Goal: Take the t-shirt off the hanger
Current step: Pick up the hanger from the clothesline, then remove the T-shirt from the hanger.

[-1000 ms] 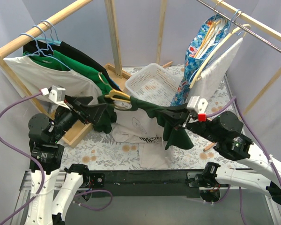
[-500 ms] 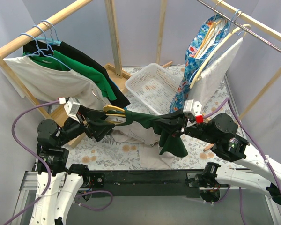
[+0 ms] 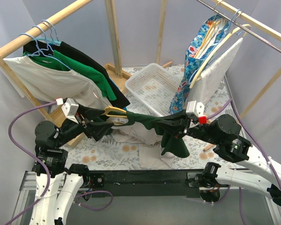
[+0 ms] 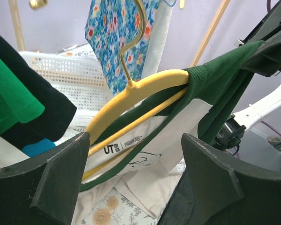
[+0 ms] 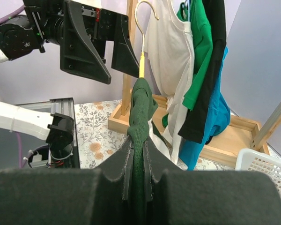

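**A:** Right wrist view first: what do we have in the right gripper (image 5: 140, 143)?

**B:** We have its fingers pinched flat on a fold of the dark green t-shirt (image 5: 141, 105). The cloth runs straight out ahead of the fingertips to the yellow hanger (image 5: 141, 65). We judge it is held taut so that the shoulder can slide off the hanger's arm.

**A:** And our left gripper (image 4: 136, 136)?

**B:** Its jaws stand wide apart, clamping nothing, with the hanger lying across the gap. The hanger's lower end meets one finger, which we take to be bracing it against the pull. Beyond the other finger, the shirt's shoulder sits on the hanger's far arm.

**A:** So where are we?

**B:** Partway, we think: the shirt is stretched between our two grippers, its loose end drooping below the right one, and is not yet free
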You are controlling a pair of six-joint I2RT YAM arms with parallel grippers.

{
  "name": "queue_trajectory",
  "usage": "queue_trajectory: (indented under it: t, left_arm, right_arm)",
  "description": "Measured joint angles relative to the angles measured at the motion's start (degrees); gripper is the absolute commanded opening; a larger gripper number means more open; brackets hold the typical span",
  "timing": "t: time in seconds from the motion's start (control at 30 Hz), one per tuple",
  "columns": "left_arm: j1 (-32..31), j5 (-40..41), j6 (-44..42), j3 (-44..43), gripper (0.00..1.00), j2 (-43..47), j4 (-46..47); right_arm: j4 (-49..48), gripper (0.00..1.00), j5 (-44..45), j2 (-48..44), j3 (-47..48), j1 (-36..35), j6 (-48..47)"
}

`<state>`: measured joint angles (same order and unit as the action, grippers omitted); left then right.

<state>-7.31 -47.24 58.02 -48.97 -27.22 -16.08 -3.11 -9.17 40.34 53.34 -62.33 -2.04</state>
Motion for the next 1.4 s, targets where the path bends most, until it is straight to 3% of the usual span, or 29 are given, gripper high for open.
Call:
queue_trajectory:
  t: [0.23, 0.33, 0.37, 0.5, 0.6, 0.7, 0.83, 1.0, 1.1, 1.2, 1.37, 1.4]
  left_arm:
    - [0.00, -0.17, -2.71, -1.25, 0.82, 1.01, -0.63]
    - [0.00, -0.76, -2.82, -1.22, 0.73, 0.09, -0.35]
    - [0.00, -0.90, -2.89, -1.16, 0.68, -0.24, -0.15]
    - [0.00, -2.82, -2.19, -0.07, 0.25, -1.36, 1.22]
    - [-0.02, -3.93, -2.23, 0.85, 0.15, -1.42, 1.90]
    - [0.00, -5.77, -2.36, 1.75, 0.15, -0.79, 2.80]
    - [0.07, -8.17, -2.49, 2.69, 0.31, -0.07, 3.93]
    - [0.17, -10.34, -2.08, 4.39, 0.32, -0.26, 4.98]
    - [0.26, -11.63, -1.70, 5.03, 0.20, -0.57, 5.81]
    - [0.46, -13.97, -1.73, 5.40, 0.00, -0.83, 6.56]
    - [0.28, -18.93, -2.32, 5.49, 0.00, -0.55, 8.02]
    - [0.33, -18.99, -2.45, 5.51, 0.00, -0.52, 8.22]
  right_arm:
    - [0.87, 0.01, -2.32, -1.36, 0.00, 0.00, 0.46]
    - [1.77, 0.01, -4.46, -1.29, 0.00, 0.00, 0.63]
    - [2.10, 0.01, -5.03, -1.22, 0.00, 0.00, 0.66]
    - [3.04, 0.01, -5.66, -0.81, 0.00, 0.00, 0.74]
    - [3.13, 0.01, -4.31, -0.76, 0.00, 0.13, 0.68]
    - [3.41, 0.01, -2.14, -1.31, -0.07, 0.74, 0.76]
    - [3.39, 0.01, -2.19, -1.79, -0.76, 0.70, 0.87]
    - [3.45, 0.01, -3.78, -1.62, -0.76, 0.26, 1.05]
    - [3.41, 0.01, -4.26, -1.25, -0.76, 0.28, 1.53]
    - [3.41, 0.01, -3.50, -1.38, -0.76, 0.55, 1.88]
    - [2.95, 0.01, -0.94, -1.68, -0.76, 1.14, 1.92]
    - [2.95, 0.10, -0.72, -1.73, -0.76, 1.11, 1.95]
